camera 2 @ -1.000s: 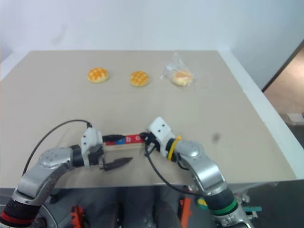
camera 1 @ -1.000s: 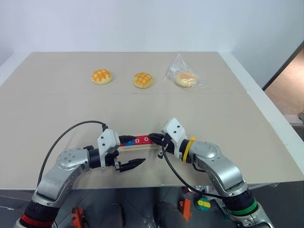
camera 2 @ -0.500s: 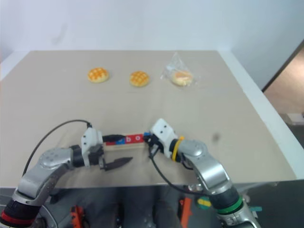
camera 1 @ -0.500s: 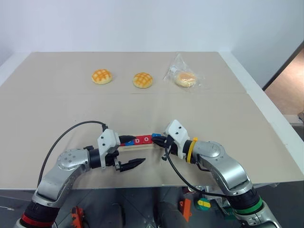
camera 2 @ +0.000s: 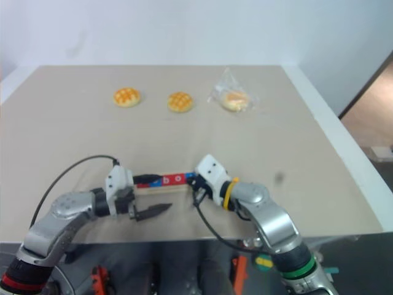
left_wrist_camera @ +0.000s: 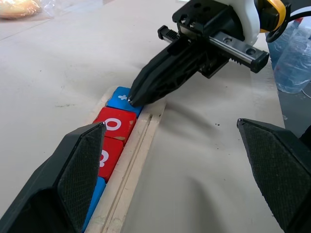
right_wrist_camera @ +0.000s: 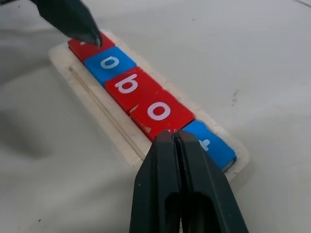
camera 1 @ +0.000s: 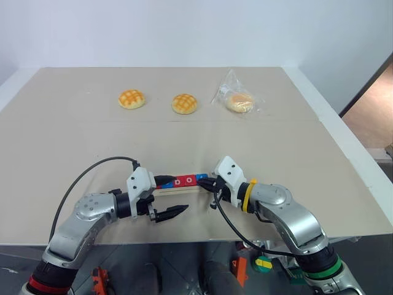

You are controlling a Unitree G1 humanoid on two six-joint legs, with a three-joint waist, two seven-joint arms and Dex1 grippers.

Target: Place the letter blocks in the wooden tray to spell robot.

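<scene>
Left end effector (left_wrist_camera: 170, 179) stands wide open — one finger (right_wrist_camera: 73, 19) touching the red tile at the left end of the wooden tray (right_wrist_camera: 104, 124). Five letter blocks (right_wrist_camera: 129, 87) lie in a row in the tray near the front edge of the surface (camera 1: 184, 141): red, blue o, red b, red o, blue t. At the row's right end the right end effector (right_wrist_camera: 176, 138) is closed, empty, its tips on the t tile. Far back — two buns (camera 1: 132, 99) and a bagged bun (camera 1: 238, 99).
</scene>
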